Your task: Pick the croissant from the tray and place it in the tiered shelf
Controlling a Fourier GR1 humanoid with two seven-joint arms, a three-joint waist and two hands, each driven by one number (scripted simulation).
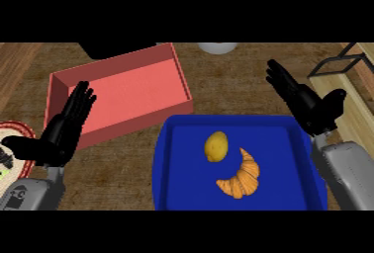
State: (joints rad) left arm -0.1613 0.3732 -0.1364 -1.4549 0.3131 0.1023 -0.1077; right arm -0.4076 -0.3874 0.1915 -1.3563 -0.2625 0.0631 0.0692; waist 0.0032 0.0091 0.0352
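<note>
A golden-brown croissant [245, 177] lies curved in the blue tray [292, 197], right of centre. Beside it, to the upper left, a yellow lemon [216, 146] rests in the same tray. My right hand [310, 104] stands open above the tray's far right corner, fingers straight and pointing up-left, well clear of the croissant. At the left, my left hand [60, 133] is open too, fingers up, over the red box's near left corner. Part of the tiered shelf [349, 94], wooden boards on a black frame, shows at the right edge.
A shallow red box [120, 94] sits tilted at the back left, touching the tray's far corner. A patterned plate [18, 133] shows at the left edge. A white round object [217, 47] and a dark block [110, 48] lie at the back.
</note>
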